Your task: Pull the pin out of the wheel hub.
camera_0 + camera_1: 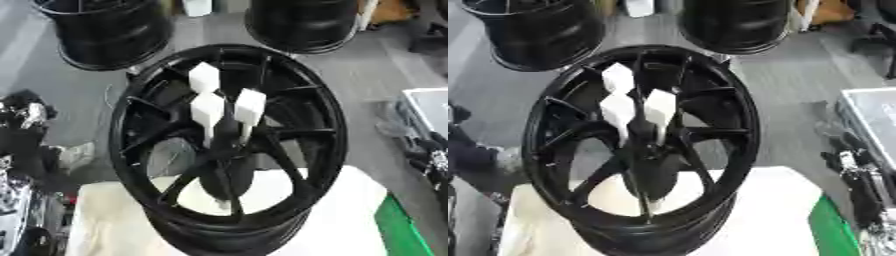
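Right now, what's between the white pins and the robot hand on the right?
In the right eye view, the wheel hub's black spokes and rim come first after the pins, then bare grey floor up to the right robot hand.

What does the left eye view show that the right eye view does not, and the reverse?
Only the left eye view shows the robot's left hand at the left edge, beside the wheel; its fingers cannot be made out. Only the right eye view shows more of the right hand and its arm, low at the right edge. Both show the black wheel hub on the white table, three white-headed pins standing at its centre, and two more black rims behind.
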